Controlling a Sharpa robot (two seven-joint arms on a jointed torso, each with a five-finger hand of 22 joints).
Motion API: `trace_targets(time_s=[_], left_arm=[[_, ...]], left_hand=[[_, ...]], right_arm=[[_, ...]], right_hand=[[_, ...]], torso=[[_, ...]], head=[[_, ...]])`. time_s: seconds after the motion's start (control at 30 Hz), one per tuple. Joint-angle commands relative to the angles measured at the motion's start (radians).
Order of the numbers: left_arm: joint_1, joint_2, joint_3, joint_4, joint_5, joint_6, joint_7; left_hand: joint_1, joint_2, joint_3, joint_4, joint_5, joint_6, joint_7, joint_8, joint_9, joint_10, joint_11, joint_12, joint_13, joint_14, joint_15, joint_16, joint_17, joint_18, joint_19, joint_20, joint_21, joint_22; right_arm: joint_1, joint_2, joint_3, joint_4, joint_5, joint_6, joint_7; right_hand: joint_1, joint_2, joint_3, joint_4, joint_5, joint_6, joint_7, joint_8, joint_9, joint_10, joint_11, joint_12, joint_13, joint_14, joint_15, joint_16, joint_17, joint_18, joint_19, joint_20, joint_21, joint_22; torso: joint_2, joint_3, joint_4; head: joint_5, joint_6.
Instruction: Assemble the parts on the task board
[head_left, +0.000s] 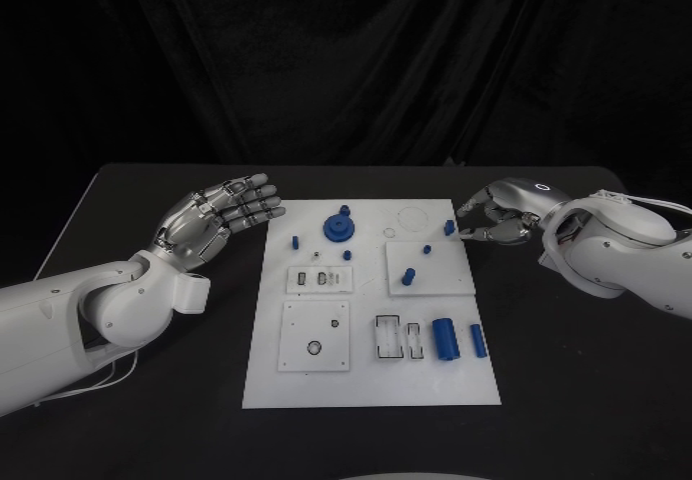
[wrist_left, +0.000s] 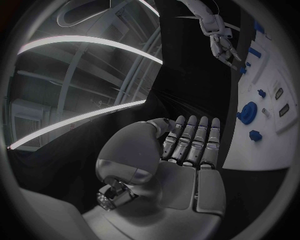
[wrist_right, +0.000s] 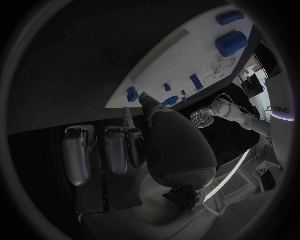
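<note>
Left arm: extended in from the robot's left side, forearm angled forward, wrist raised.
Left hand (head_left: 219, 216): held empty, pointing inward toward the right hand, fingers (wrist_left: 190, 140) straightened side by side, thumb set apart.
Right arm: bent at the elbow, forearm directed inward toward the left hand.
Right hand (head_left: 490, 219): fingers (wrist_right: 115, 150) curled downward; whether anything is held cannot be determined.

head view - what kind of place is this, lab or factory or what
Probably a robotics lab test bench: a black table against a black backdrop, a white task board with small blue parts, and the left hand and right hand beside it.
</note>
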Motion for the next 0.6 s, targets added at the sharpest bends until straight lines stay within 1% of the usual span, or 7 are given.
trace_targets(time_s=[0.03, 0.13, 0.27, 0.33, 0.6], left_arm=[[-0.002, 0.000, 0.001, 0.000, 0.003, 0.020, 0.044], [-0.002, 0.001, 0.001, -0.001, 0.003, 0.023, 0.042], [-0.003, 0.001, 0.001, -0.002, 0.003, 0.025, 0.041], [-0.003, 0.001, 0.001, -0.003, 0.003, 0.026, 0.040], [-0.004, 0.002, 0.001, -0.005, 0.003, 0.030, 0.038]], left_hand=[[-0.009, -0.003, 0.006, -0.002, 0.000, 0.007, 0.004, 0.003, 0.001, 0.008, 0.001, 0.006, 0.002, 0.006, -0.003, 0.003, -0.002, -0.011, 0.003, 0.000, 0.005, -0.001], [-0.009, -0.003, 0.006, -0.002, 0.000, 0.007, 0.004, 0.003, 0.001, 0.008, 0.001, 0.006, 0.002, 0.006, -0.003, 0.003, -0.002, -0.011, 0.003, 0.000, 0.005, -0.001], [-0.009, -0.003, 0.006, -0.002, 0.001, 0.007, 0.004, 0.003, 0.001, 0.009, 0.002, 0.006, 0.002, 0.005, -0.003, 0.003, -0.002, -0.011, 0.002, 0.000, 0.005, -0.001], [-0.009, -0.003, 0.006, -0.002, 0.001, 0.007, 0.004, 0.003, 0.001, 0.009, 0.002, 0.006, 0.002, 0.005, -0.003, 0.003, -0.002, -0.011, 0.002, 0.000, 0.005, -0.001], [-0.010, -0.003, 0.007, -0.002, 0.000, 0.008, 0.005, 0.004, 0.001, 0.010, 0.003, 0.007, 0.002, 0.005, -0.003, 0.003, -0.002, -0.011, 0.002, 0.000, 0.005, -0.002]], right_arm=[[-0.004, 0.005, 0.001, -0.005, -0.013, -0.023, -0.017], [-0.006, 0.013, 0.001, -0.013, -0.013, -0.021, -0.016], [-0.008, 0.022, 0.001, -0.022, -0.013, -0.021, -0.016], [-0.009, 0.028, 0.001, -0.028, -0.013, -0.021, -0.016], [-0.011, 0.044, 0.001, -0.046, -0.013, -0.013, -0.017]], right_hand=[[0.006, -0.003, -0.007, 0.000, -0.005, -0.007, 0.003, -0.004, -0.001, 0.106, -0.004, 0.003, 0.263, 0.105, -0.007, 0.003, 0.263, 0.003, 0.080, -0.004, -0.005, 0.242], [0.008, -0.003, -0.007, 0.000, -0.004, -0.006, 0.005, -0.004, -0.001, 0.106, -0.003, 0.003, 0.263, 0.105, -0.006, 0.003, 0.263, 0.004, 0.078, -0.004, -0.007, 0.240], [0.012, -0.001, -0.007, 0.001, -0.001, -0.006, 0.007, -0.004, -0.001, 0.106, -0.002, 0.003, 0.263, 0.105, -0.005, 0.003, 0.263, 0.005, 0.076, -0.004, -0.009, 0.238], [0.020, 0.000, -0.007, 0.001, 0.007, -0.005, 0.012, -0.005, -0.001, 0.106, 0.002, 0.003, 0.263, 0.105, -0.002, 0.003, 0.263, 0.005, 0.075, -0.002, -0.011, 0.237], [0.036, 0.005, -0.006, -0.001, 0.031, -0.010, 0.015, -0.010, -0.003, 0.106, 0.006, 0.003, 0.263, 0.105, 0.002, 0.003, 0.263, 0.007, 0.071, 0.002, -0.015, 0.234]], torso=[[-0.001, 0.0004, 0.0006], [-0.001, -0.0003, 0.0020], [-0.001, -0.0007, 0.0001], [-0.001, -0.0005, -0.0004], [-0.001, -0.0010, 0.0001]], head=[[-0.001, -0.001], [-0.004, 0.000], [-0.001, 0.000], [0.000, 0.000], [-0.002, -0.003]])
